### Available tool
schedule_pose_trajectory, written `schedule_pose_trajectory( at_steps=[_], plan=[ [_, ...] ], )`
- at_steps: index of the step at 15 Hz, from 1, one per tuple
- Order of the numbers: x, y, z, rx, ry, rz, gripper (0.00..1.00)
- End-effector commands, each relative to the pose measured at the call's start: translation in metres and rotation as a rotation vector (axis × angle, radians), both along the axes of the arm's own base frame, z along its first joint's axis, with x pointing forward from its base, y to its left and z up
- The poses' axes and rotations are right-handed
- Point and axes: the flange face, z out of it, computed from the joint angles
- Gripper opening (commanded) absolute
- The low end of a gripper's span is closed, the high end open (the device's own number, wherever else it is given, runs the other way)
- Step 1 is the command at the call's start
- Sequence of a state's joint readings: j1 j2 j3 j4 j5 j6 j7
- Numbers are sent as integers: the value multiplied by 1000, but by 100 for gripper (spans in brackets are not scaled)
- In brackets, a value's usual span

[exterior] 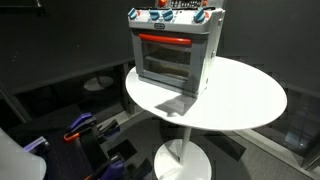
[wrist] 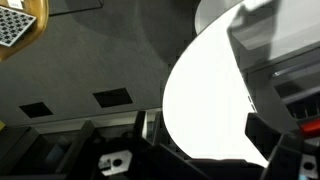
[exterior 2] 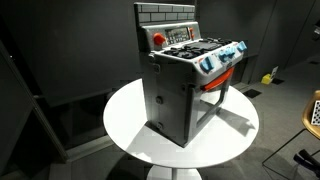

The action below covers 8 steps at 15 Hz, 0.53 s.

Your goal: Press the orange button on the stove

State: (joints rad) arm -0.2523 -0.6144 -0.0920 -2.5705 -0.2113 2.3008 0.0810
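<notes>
The grey toy stove [exterior: 170, 50] stands on the round white table [exterior: 245, 100], with a dark glass door and a red bar handle. It shows in both exterior views [exterior 2: 178, 90]. A round red-orange button [exterior 2: 160, 39] sits on its back panel, and blue knobs line the front of its top. In the wrist view the stove [wrist: 280, 50] is at the upper right, blurred. My gripper [wrist: 225, 140] shows only in the wrist view, as dark fingers at the bottom and right edges. It looks open and empty, low beside the table edge and far from the stove.
The table stands on a white pedestal [exterior: 185, 150]. Dark walls surround it. Orange and blue items [exterior: 80, 128] sit on the dark stand by the table. A yellow object [exterior 2: 268, 77] lies on the floor at the back. A tan chair stands at the upper left of the wrist view.
</notes>
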Motion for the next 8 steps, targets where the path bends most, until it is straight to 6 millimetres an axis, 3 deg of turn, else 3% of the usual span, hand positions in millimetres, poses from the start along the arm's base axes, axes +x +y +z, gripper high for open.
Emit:
schedule_pose_trajectory(
  at_steps=[1, 8],
  plan=[
    [45, 4, 10, 62, -73, 2, 100],
    [119, 39, 7, 148, -187, 82, 100]
  ],
)
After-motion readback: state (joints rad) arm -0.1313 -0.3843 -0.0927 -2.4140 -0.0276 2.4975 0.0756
